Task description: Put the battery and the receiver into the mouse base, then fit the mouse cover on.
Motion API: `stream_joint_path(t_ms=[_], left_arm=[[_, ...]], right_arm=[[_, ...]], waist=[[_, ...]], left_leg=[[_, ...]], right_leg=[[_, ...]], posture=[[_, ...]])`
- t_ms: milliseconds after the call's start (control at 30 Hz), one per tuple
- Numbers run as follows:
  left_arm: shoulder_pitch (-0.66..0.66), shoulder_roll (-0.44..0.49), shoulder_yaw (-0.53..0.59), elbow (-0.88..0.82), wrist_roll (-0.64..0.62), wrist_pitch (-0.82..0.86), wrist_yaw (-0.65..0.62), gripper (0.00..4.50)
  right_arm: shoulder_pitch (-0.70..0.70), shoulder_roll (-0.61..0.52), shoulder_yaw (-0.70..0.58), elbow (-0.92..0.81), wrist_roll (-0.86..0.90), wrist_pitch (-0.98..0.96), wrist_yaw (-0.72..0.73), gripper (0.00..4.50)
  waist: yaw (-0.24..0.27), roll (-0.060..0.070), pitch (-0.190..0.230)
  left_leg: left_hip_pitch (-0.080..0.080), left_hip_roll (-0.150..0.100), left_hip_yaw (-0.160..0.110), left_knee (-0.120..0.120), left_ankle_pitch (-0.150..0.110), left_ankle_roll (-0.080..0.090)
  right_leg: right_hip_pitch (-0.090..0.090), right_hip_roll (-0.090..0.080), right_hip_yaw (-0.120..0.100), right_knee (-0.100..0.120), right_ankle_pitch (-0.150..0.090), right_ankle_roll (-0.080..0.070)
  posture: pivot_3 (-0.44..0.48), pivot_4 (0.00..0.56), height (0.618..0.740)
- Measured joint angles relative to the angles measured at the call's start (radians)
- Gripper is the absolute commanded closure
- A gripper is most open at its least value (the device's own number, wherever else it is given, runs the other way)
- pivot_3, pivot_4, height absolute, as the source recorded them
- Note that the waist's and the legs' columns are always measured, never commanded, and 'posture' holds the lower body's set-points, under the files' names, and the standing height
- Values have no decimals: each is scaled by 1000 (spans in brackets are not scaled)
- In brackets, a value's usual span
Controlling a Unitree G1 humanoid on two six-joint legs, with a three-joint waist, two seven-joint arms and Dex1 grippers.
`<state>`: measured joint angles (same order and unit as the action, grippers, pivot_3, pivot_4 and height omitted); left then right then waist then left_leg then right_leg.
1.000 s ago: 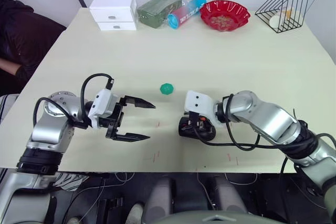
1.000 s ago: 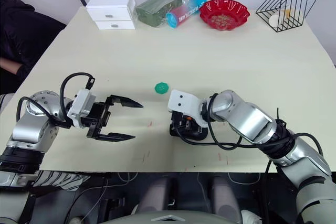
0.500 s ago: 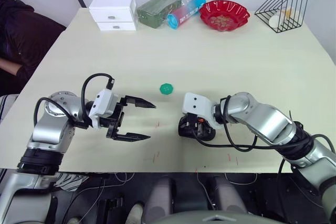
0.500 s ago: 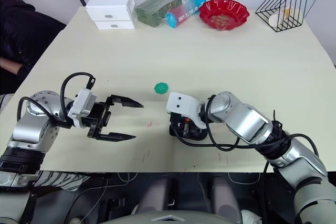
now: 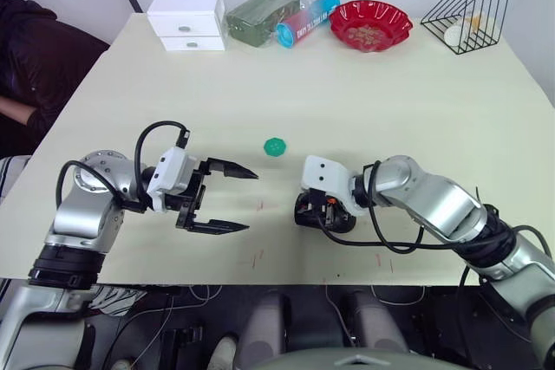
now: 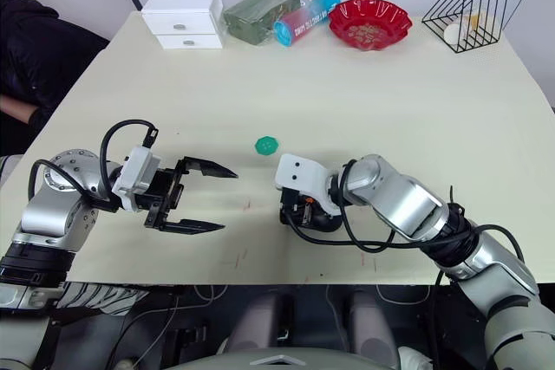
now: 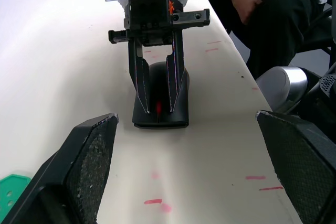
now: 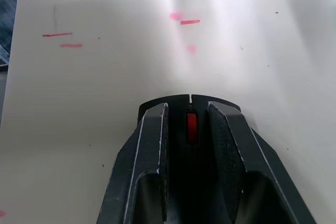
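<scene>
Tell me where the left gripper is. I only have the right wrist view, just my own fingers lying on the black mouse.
Observer: The left gripper hangs wide open above the table, apart from the mouse and pointing toward it.
Operator: Anything lying between them?
Observer: No, but a green toothed disc lies farther back on the table, touching neither.
Operator: Anyone nearby?
Observer: A person in dark clothing sits at the table's left side.

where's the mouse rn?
The mouse sits on the table's nearer half, centre-right in the head views, under the right hand, whose fingers rest on top of it. The green disc lies just beyond, the open left hand beside.
</scene>
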<state>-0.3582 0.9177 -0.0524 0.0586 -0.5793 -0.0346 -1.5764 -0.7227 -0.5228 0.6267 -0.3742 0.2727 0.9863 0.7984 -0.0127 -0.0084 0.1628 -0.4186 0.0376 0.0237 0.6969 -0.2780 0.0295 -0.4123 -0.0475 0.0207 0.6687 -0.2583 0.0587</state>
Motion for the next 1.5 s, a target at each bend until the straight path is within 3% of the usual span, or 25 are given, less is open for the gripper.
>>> stream_joint_path(t_ms=[433, 900, 1100, 1167, 1500], left_arm=[[0, 0, 0, 0, 1, 0, 0, 0], [-23, 0, -10, 3, 0, -3, 0, 0], [-38, -1, -38, -1, -4, -4, 0, 0], [-45, 1, -39, -4, -13, -4, 0, 0], [-53, 3, -46, -11, -23, -1, 0, 0]], right_arm=[[-1, -17, 9, 2, -12, 28, 14, 3247], [230, 24, -286, 17, 61, -304, 37, 3247], [432, 9, -439, -16, 88, -494, 49, 3247], [557, -6, -495, -28, 150, -566, 119, 3247], [599, 20, -526, 131, 191, -739, 231, 3247]], waist=[[10, -1, -1], [3, -2, 0], [2, -2, 0], [3, -3, 0], [1, -3, 1]], left_leg=[[1, 0, 0, 0, 0, 0], [0, 0, 0, 0, 0, 0], [0, 0, 0, 0, 0, 0], [0, 0, 0, 0, 0, 0], [2, 0, 1, 0, 0, 0]], right_leg=[[1, -1, -1, -1, 0, 0], [1, 0, -1, -1, 0, 0], [1, 0, 0, -1, 0, 0], [1, 0, 0, -1, 0, 0], [2, 1, 2, 0, 0, 0]], posture=[[0, 150, 740], [0, 150, 740], [0, 150, 740], [0, 150, 740], [0, 150, 740]])
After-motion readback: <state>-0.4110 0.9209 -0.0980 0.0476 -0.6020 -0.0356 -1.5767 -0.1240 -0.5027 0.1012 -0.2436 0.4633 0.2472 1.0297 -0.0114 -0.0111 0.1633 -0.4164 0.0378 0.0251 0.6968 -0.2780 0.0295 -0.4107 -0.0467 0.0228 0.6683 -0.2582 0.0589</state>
